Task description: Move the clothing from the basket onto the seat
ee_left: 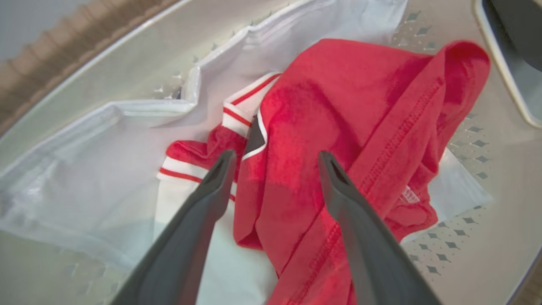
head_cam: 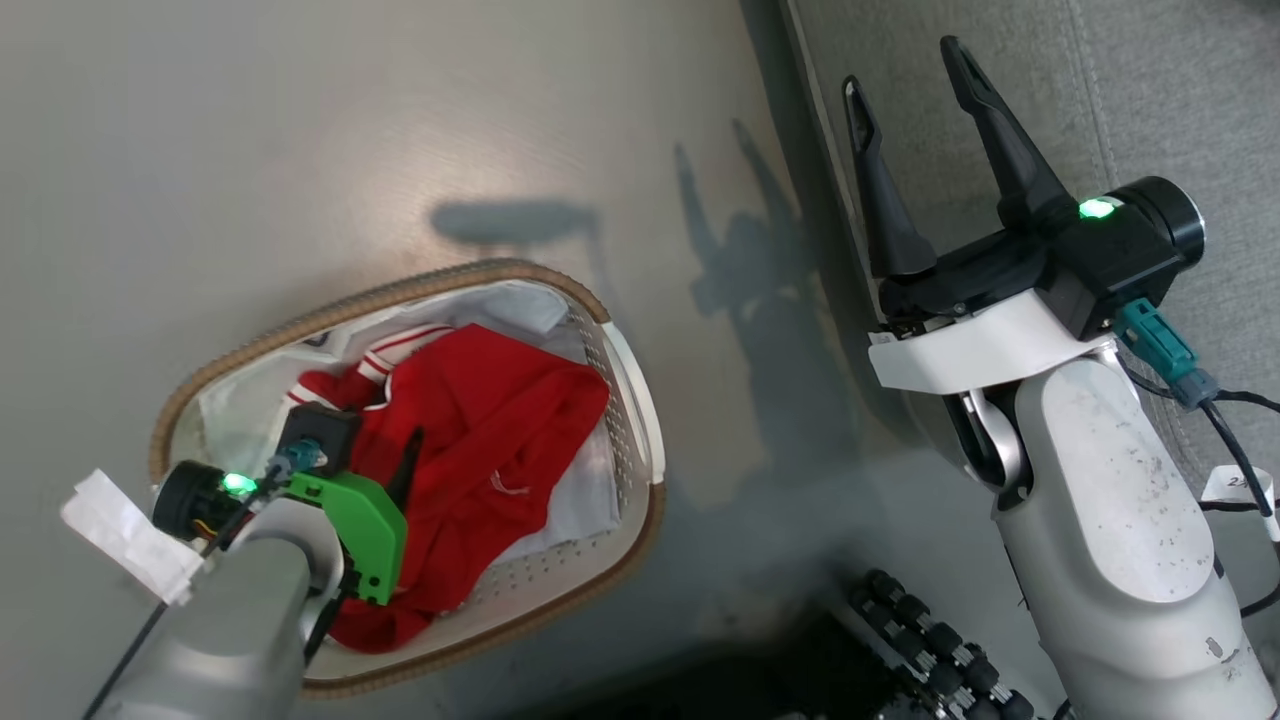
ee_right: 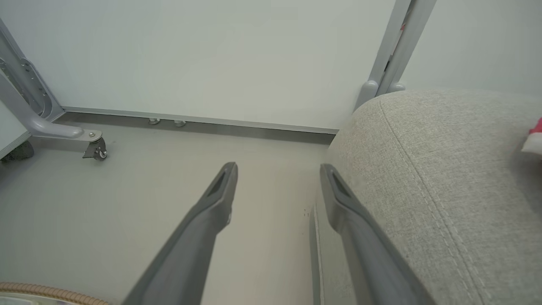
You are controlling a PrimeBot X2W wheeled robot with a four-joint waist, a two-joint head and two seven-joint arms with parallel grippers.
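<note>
Clothing [ee_left: 322, 127]: bright red garments w/ white trim, bunched in one heap inside the basket [head_cam: 380, 292]. The heap lies on a white sheet [ee_left: 84, 178] that covers the basket's bottom & runs up its walls. A striped trim band [ee_left: 237, 112], red & white, sticks out of the heap toward the basket's far wall. A small black patch w/ white edging shows in a fold beside it. A stitched hem runs across the top layer.

The basket is oval, white perforated plastic w/ a brown woven rim, standing on the pale floor [head_cam: 300, 120]. The seat [head_cam: 1180, 90], a grey woven cushion w/ stitched seams, is right of the basket in the head view, apart from it w/ a strip of floor btwn.

Left hand [ee_left: 276, 156] is inside the basket, above the heap approx at its middle. Its fingers are spread wide w/ a red fold under the gap & nothing gripped. Can't tell if the tips touch the cloth.

Right hand [head_cam: 900, 65] is outside the basket, well to its right, over the seat's near edge. Its fingers are wide apart w/ nothing btwn them. In the right wrist view the basket's woven rim shows at the bottom left corner.
</note>
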